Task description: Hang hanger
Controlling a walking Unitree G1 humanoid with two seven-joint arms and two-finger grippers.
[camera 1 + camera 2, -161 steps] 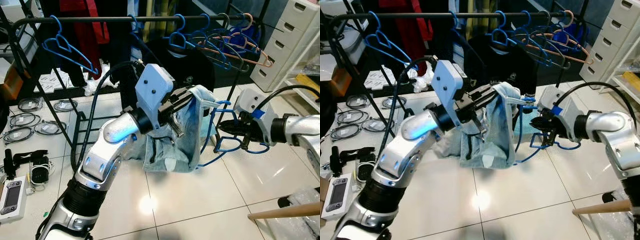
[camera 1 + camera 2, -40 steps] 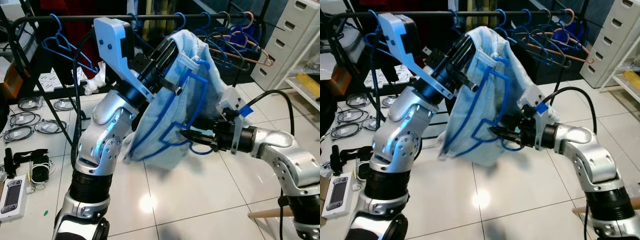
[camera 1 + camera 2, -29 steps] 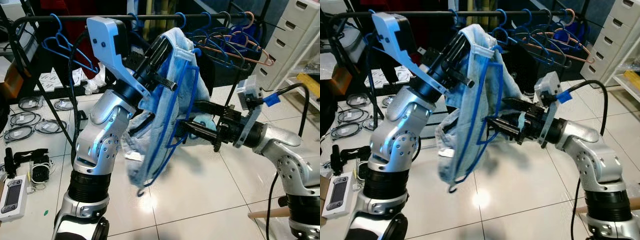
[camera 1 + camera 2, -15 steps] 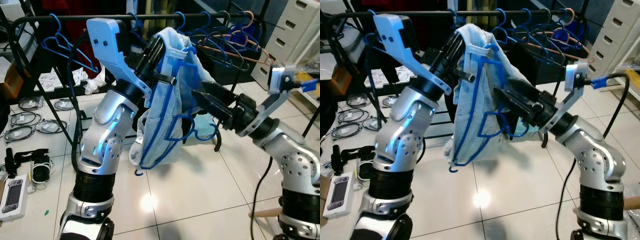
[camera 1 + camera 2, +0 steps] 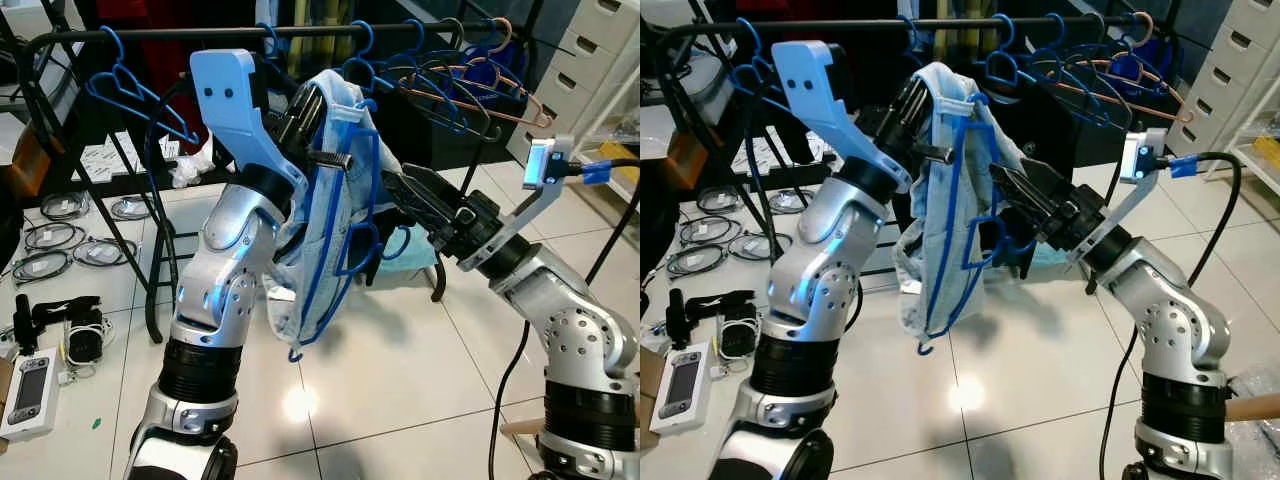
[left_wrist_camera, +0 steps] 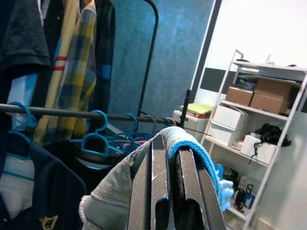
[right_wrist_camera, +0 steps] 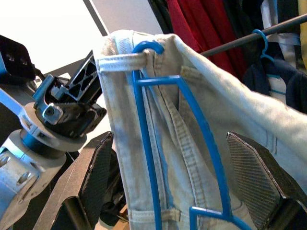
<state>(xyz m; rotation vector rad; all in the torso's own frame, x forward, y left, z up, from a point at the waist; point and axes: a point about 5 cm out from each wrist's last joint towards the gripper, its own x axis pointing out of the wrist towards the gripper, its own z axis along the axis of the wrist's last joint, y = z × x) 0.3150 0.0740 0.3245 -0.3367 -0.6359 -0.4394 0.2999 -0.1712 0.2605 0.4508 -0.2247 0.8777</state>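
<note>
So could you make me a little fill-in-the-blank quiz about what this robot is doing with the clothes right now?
1. The left gripper is shut on a pale denim ____.
2. The hanger threaded through that garment is coloured ____.
3. The right gripper, beside the garment, has its fingers ____.
4. The empty hangers behind hang from a black ____.

Missing words: garment; blue; open; rail
</note>
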